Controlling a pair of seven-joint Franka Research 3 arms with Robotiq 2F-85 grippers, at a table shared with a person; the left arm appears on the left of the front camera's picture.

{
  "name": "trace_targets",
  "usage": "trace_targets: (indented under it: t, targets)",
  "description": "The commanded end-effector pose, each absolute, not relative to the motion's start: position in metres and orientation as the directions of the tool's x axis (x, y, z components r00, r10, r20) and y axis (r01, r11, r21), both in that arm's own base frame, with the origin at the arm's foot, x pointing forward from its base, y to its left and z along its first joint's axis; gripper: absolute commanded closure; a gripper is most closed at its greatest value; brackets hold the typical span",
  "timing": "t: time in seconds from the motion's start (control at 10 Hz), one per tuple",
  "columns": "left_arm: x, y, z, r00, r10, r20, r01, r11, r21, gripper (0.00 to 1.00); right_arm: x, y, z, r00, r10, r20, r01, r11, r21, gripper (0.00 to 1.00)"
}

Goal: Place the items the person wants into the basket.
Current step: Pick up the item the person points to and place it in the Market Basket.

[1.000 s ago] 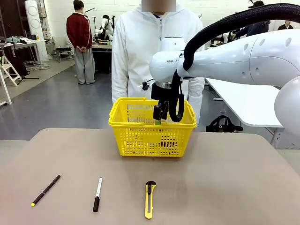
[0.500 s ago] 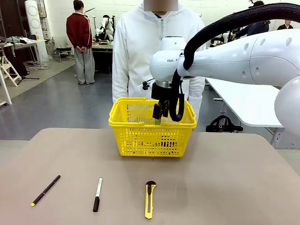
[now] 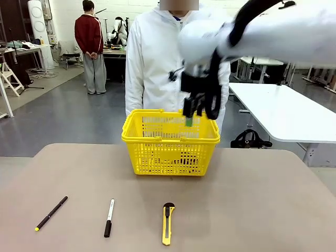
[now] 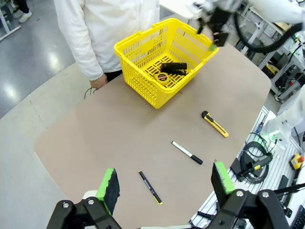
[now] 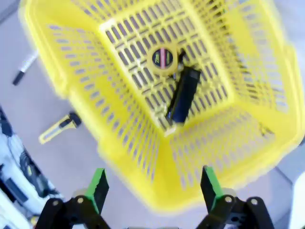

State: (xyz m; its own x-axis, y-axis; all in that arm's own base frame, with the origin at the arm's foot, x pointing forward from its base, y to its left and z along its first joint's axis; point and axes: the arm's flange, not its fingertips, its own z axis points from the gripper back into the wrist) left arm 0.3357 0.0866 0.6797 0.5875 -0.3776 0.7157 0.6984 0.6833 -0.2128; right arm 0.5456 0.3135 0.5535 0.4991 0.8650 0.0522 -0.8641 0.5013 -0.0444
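The brown table (image 3: 252, 199) carried everything, and I took the yellow basket (image 3: 157, 157) near its far edge as my marker. The person (image 3: 157, 63) in the white jacket stood just behind the basket, close enough, I judged, to oversee what went in.

The right arm (image 3: 273, 31) reached in over the basket. The right gripper (image 3: 190, 116) hung above the basket's right end with its green pads spread and nothing between them, which the right wrist view confirmed. I read that as a release already made. The left gripper (image 4: 164, 183) waited well back from the basket on the robot's side, jaws wide and empty, apparently ready for the next item.

The tape measure (image 5: 162, 59) lay on the basket floor, a black object lying beside it. The utility knife (image 3: 167, 223) lay on the table in front of the basket. The white marker (image 3: 108, 217) lay to the knife's left, and the pen (image 3: 51, 213) lay farthest from the basket at front left, not yet collected.

Compared with a second before, the right gripper had risen from inside the basket to about rim level, and the arm was blurred with motion. The three tools in front of the basket had not shifted.
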Motion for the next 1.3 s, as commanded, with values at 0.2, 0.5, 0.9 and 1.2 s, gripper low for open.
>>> trace_targets:
  t: [0.2,0.5,0.9,1.2]
  targets:
    - [0.335,0.088,0.679,0.57,-0.382,0.727,0.714,0.667,-0.21,0.0,0.332,0.118,0.62,0.658,0.709,0.255,-0.709,0.697,-0.106,0.0]
    - [0.335,0.088,0.679,0.57,-0.382,0.727,0.714,0.667,-0.21,0.0,0.241,0.003,0.648,0.702,0.533,0.473,-0.579,0.813,-0.059,0.0]
    - [0.335,0.088,0.679,0.57,-0.382,0.727,0.714,0.667,-0.21,0.0,0.199,-0.088,0.642,0.66,0.381,0.648,-0.565,0.82,0.093,0.0]
    - [0.335,0.088,0.679,0.57,-0.382,0.727,0.714,0.667,-0.21,0.0,0.201,-0.11,0.646,0.65,0.323,0.688,-0.558,0.818,0.143,0.0]
